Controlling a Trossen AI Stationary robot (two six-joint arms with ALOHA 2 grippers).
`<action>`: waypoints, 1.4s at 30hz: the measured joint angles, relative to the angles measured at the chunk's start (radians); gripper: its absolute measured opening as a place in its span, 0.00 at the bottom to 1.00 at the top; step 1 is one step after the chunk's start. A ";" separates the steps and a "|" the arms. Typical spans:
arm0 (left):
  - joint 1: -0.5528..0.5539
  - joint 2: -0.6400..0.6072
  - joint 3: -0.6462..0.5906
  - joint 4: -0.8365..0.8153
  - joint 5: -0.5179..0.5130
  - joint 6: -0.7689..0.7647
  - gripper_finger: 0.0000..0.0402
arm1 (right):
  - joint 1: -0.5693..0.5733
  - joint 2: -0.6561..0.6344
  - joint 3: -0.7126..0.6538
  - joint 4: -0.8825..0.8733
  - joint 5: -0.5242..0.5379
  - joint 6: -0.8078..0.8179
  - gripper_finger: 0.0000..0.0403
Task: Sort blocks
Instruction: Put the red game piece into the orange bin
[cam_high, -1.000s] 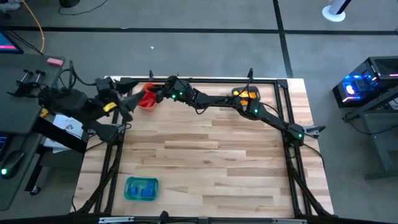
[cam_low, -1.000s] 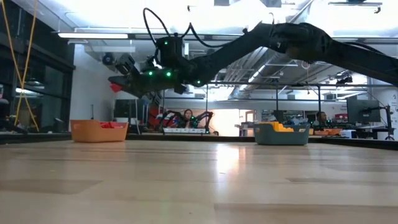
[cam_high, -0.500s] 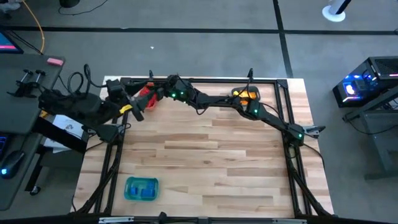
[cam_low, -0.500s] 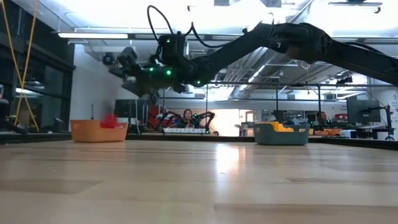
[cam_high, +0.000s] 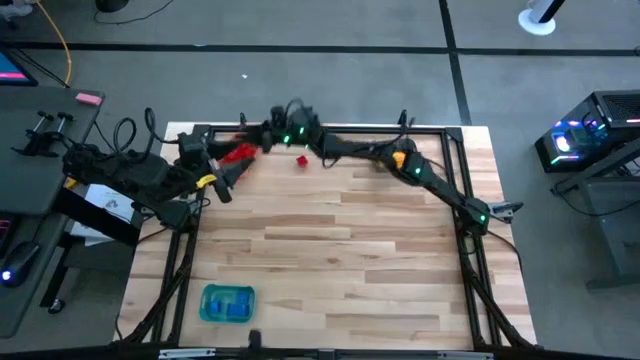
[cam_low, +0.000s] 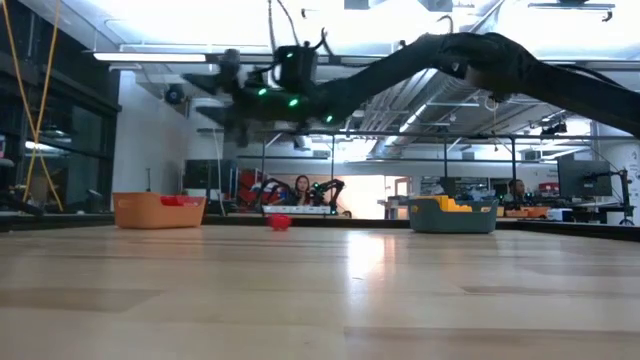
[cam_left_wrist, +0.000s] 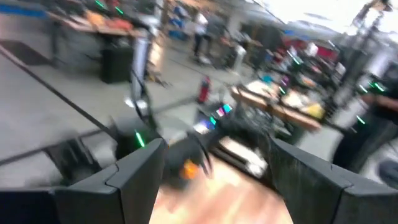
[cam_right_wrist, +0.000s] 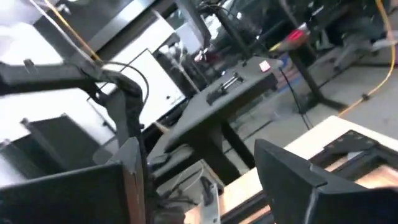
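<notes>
A single red block (cam_high: 301, 159) lay on the bare worktop (cam_high: 330, 260) near its far edge, just beside the orange tray (cam_low: 158, 210) rather than in it; in the low view the same block (cam_low: 279, 222) sat on the wood between the orange tray and the grey tray (cam_low: 452, 215), nearer the former. Other red blocks showed above the rim of the orange tray, yellow ones above the rim of the grey tray, and blue ones lay in the blue tray (cam_high: 228, 303) at the near edge, well apart. The right pincer (cam_high: 255, 137) hung high over the far left part of the worktop, beside the orange tray, its fingers (cam_right_wrist: 292, 180) parted and nothing between them. The left pincer (cam_high: 222, 180) waited at the left edge, close to that tray, with its fingers (cam_left_wrist: 134, 177) spread wide and nothing held. The step in hand appeared to be the deposit of a red block in the orange tray, and judging by where the block lay, it had missed. The next move would call for the left arm to swing over the stray block, descend with fingers apart on either side of it, close on it, and carry it squarely above the tray before letting go.
</notes>
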 joint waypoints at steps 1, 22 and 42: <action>0.000 -0.003 0.000 -0.030 0.032 -0.021 0.69 | -0.021 -0.019 0.000 -0.036 -0.028 0.011 0.48; 0.592 0.224 0.001 -0.198 0.764 0.098 0.69 | -0.038 -0.666 0.000 -1.719 0.584 -0.572 0.48; 0.961 1.115 0.372 -0.315 1.010 0.122 0.69 | 0.121 -0.881 0.000 -1.831 0.743 -0.432 0.48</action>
